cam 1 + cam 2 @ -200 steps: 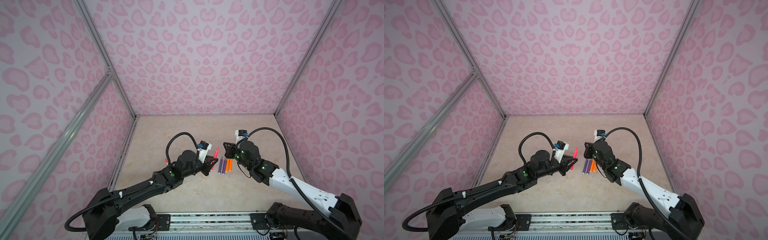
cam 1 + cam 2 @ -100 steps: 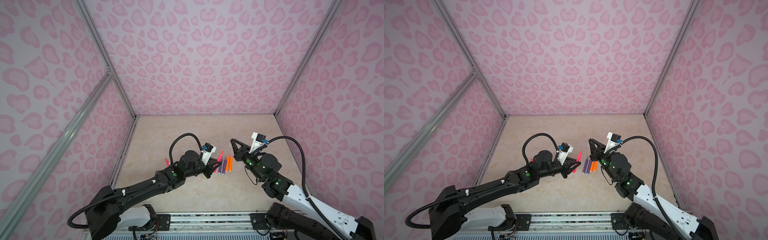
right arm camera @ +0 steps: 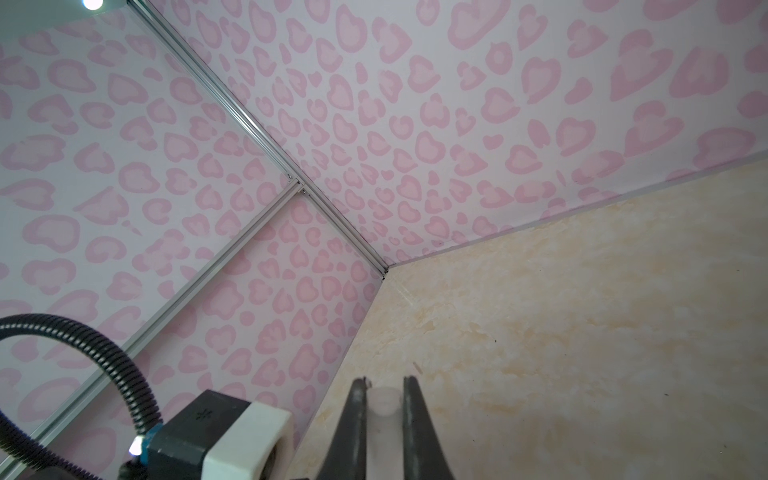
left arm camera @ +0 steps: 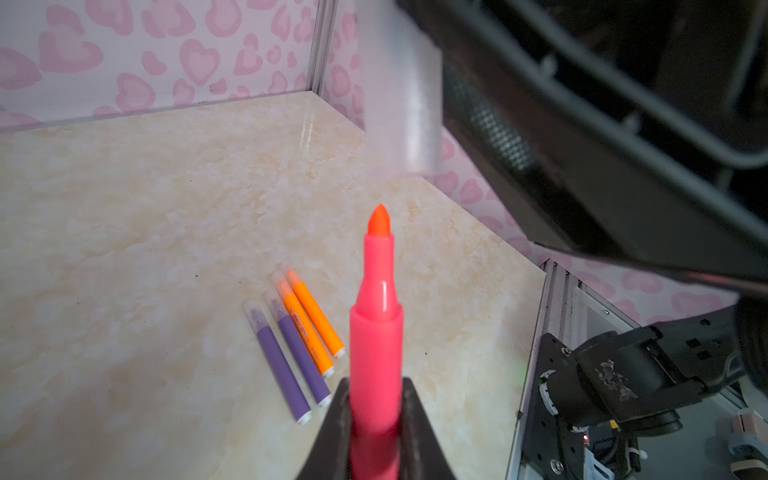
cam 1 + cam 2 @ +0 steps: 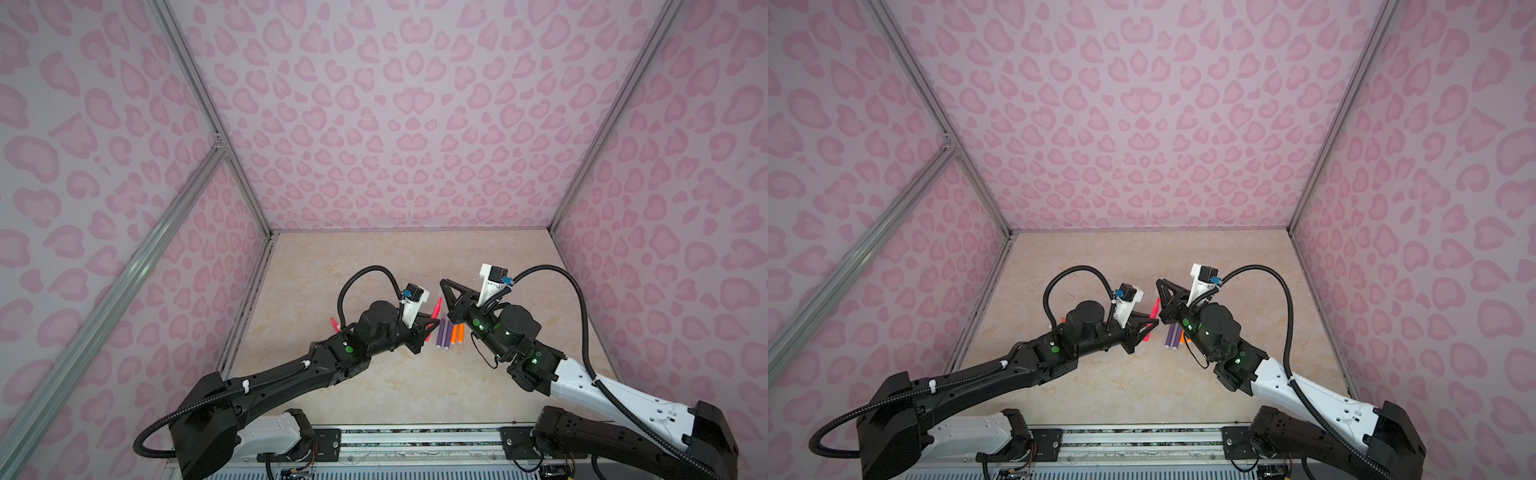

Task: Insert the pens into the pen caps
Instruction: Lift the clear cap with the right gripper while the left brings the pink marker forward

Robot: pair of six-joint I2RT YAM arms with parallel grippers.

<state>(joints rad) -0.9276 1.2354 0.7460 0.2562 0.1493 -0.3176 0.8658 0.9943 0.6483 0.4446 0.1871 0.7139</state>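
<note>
Cap (image 3: 384, 401) higher (pen (image 4: 376, 332) between left fingers (image 4: 336, 428))

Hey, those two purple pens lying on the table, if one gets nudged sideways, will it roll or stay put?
Likely rolls: the purple pens look like smooth round barrels lying flat on a glossy table. Pushed toward the orange pens, one would probably stop quickly, since all four lie close side by side. They also look stiff and light.
</note>
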